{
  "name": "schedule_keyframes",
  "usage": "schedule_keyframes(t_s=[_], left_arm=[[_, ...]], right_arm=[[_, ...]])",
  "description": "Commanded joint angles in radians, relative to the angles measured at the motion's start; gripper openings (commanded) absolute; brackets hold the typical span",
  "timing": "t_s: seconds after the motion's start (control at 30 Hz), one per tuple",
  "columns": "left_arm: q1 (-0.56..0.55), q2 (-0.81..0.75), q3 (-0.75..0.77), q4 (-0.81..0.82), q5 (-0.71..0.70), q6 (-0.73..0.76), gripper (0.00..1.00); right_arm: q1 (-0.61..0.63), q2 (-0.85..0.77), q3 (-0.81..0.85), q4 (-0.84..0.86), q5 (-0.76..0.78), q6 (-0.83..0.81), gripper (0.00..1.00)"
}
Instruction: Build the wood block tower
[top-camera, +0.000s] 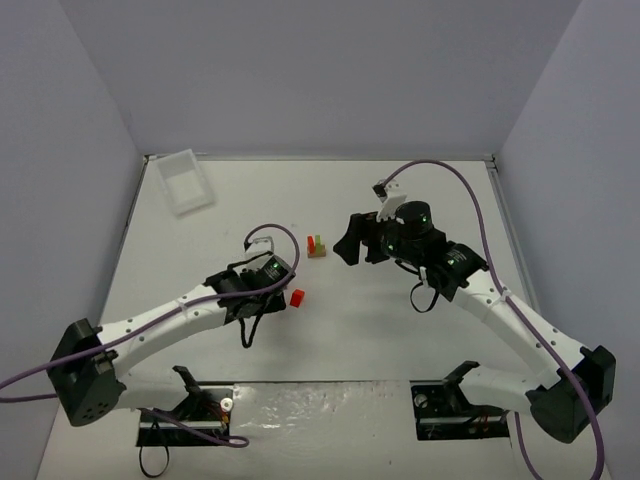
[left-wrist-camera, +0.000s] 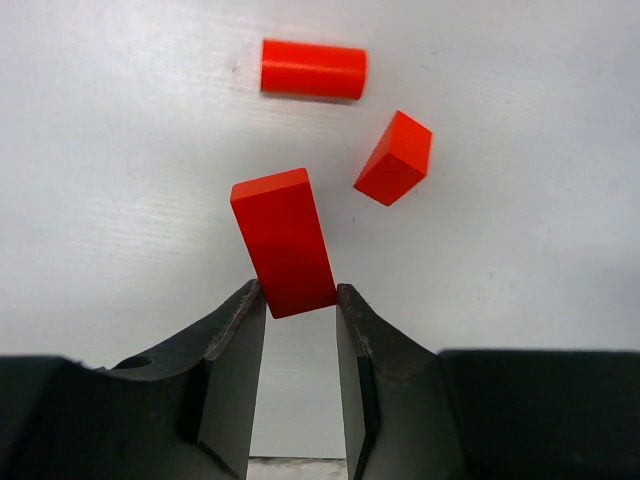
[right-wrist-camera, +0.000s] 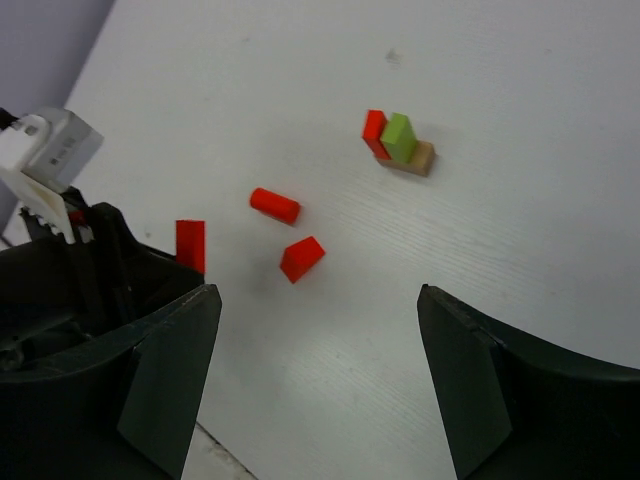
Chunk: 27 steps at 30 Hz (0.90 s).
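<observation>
The wood block tower (top-camera: 317, 245) stands mid-table as a tan base (right-wrist-camera: 422, 158) carrying a red piece (right-wrist-camera: 374, 132) and a lime-green piece (right-wrist-camera: 399, 137). My left gripper (left-wrist-camera: 298, 297) is shut on the near end of a red rectangular block (left-wrist-camera: 283, 240), which pokes out past the fingertips. Beyond it on the table lie a red cylinder (left-wrist-camera: 313, 69) and a red wedge (left-wrist-camera: 393, 157). My right gripper (right-wrist-camera: 320, 305) is open and holds nothing. It hovers just right of the tower, with the wedge (right-wrist-camera: 302, 258) and the cylinder (right-wrist-camera: 274, 205) off to its left.
A clear plastic tray (top-camera: 187, 180) sits at the back left corner. Grey walls close the table on the left, back and right. The left arm (top-camera: 180, 315) stretches in from the near left, the right arm (top-camera: 500, 305) from the near right.
</observation>
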Motion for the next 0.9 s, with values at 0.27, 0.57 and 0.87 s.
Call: schedule_keyframes(t_s=[0.27, 0.57, 0.87], left_arm=[[-0.017, -0.458, -0.191, 0.529, 0.208, 0.858, 0.00], [-0.017, -0.452, -0.135, 0.513, 0.321, 1.032, 0.00], [-0.018, -0.454, -0.115, 0.547, 0.352, 1.083, 0.00]], right_arm=[[0.017, 0.182, 0.279, 0.039, -0.344, 0.097, 0.69], [0.110, 0.299, 0.377, 0.038, -0.353, 0.153, 0.60], [0.149, 0.344, 0.360, 0.033, -0.327, 0.190, 0.56]])
